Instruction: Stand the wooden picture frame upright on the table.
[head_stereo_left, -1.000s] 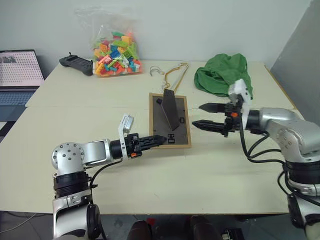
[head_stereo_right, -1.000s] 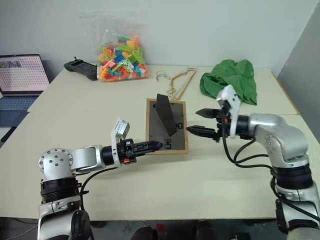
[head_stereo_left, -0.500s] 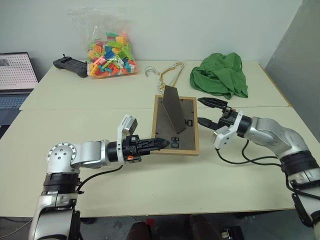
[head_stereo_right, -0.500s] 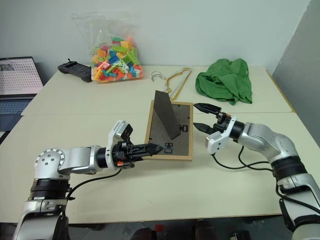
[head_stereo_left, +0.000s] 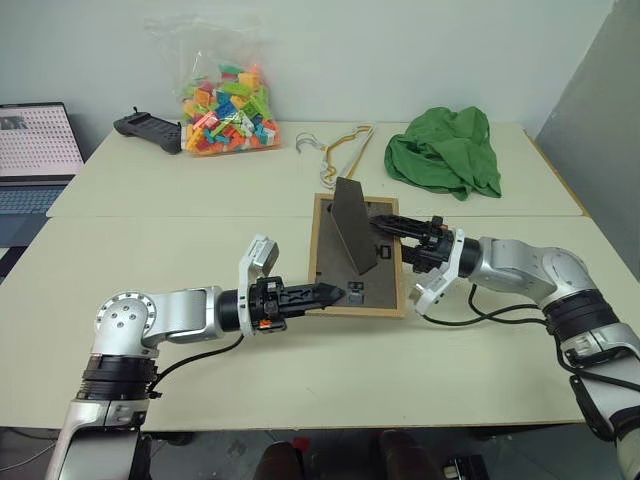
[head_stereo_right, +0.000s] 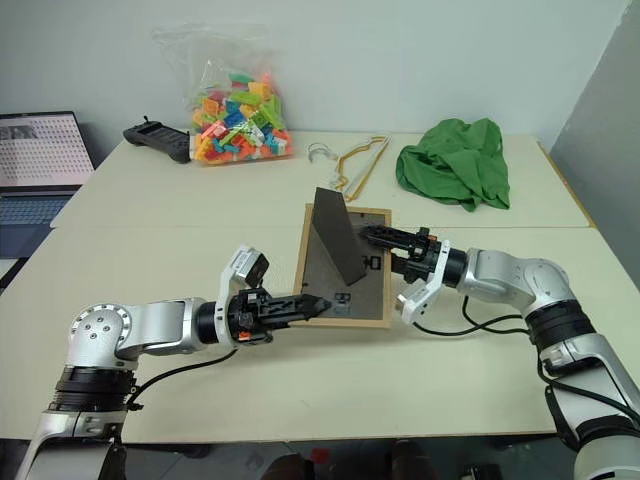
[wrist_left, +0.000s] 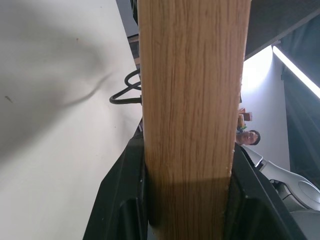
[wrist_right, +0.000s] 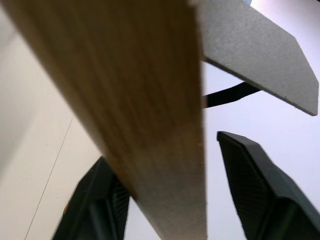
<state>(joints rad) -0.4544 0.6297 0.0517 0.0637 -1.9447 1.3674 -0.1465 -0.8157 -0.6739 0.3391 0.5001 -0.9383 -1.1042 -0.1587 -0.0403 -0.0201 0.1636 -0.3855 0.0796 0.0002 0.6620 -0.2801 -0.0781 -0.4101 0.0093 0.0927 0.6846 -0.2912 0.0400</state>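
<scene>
Above centre tabletop (head_stereo_left: 200, 215): wooden picture frame (head_stereo_left: 390, 300) back-up, easel stand (head_stereo_left: 352, 240) raised
Left gripper (head_stereo_left: 328, 294) jaws clamp its 7 o'clock corner; right gripper (head_stereo_left: 385, 227) jaws straddle its 3 o'clock edge, not touching

The frame (head_stereo_left: 358, 256) is held above mid-table (head_stereo_left: 300, 380). Behind it lies a hanger (head_stereo_left: 340, 150); behind and right, a cloth (head_stereo_left: 443, 152); behind and left, a bag of blocks (head_stereo_left: 222, 100), with a controller (head_stereo_left: 148, 128) just left of the bag. A laptop (head_stereo_left: 35, 150) stands far left of the frame.

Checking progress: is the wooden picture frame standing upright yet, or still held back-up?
Not upright: the wooden picture frame is held back-up, just off the table, its easel stand folded out and sticking up.
</scene>
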